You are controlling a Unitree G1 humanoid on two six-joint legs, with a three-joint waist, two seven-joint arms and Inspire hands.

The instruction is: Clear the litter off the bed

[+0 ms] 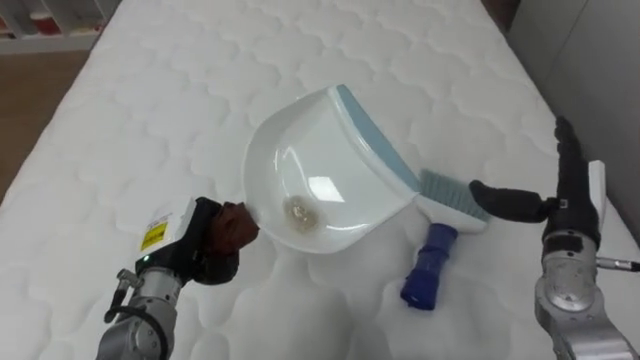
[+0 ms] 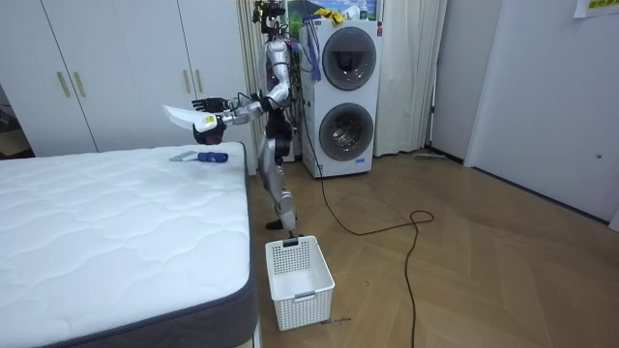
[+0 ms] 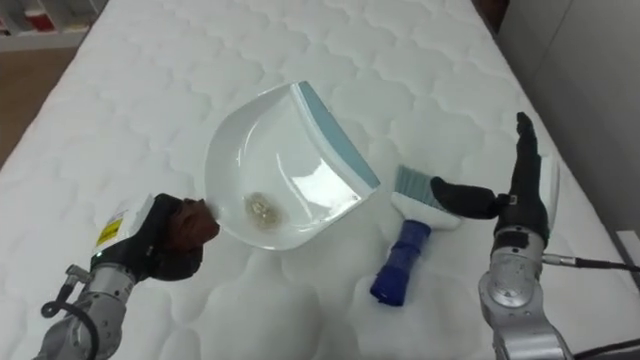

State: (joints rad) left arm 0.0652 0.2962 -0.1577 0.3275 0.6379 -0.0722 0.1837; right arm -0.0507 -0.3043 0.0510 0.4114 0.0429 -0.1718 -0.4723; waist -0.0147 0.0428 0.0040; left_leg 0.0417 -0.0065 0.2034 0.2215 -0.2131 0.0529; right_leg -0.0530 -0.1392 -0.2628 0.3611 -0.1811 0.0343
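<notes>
White dustpan (image 1: pixel 320 165), crumbs (image 1: pixel 300 212) lying inside, is being held by its handle in the left hand's (image 1: pixel 195 252) curled fingers over the mattress (image 1: pixel 180 90). The right hand (image 1: pixel 565 205) is hovering straight-fingered beside the brush (image 1: pixel 436 240). Room view: a basket (image 2: pixel 300 280) is standing on the floor nearby, so keeping the dustpan level should avoid spills.

the robot stands in the upper middle of the frame, at the far corner of the bed (image 2: pixel 106 227), with a stacked washer and dryer (image 2: pixel 346 89) just behind it. both arms reach out toward the frame's left. its left hand (image 2: pixel 208 125) holds a white dustpan (image 2: pixel 179 116) raised above the mattress, and its right hand (image 2: pixel 202 102) hangs just above it, fingers spread. a brush (image 2: pixel 201 156) with a blue handle lies on the bed's far edge, below the dustpan. a white basket (image 2: pixel 299 281) sits on the wooden floor (image 2: pixel 484 261) beside the bed's near corner, lower middle. white wardrobe doors (image 2: pixel 116 68) fill the upper left.
</notes>
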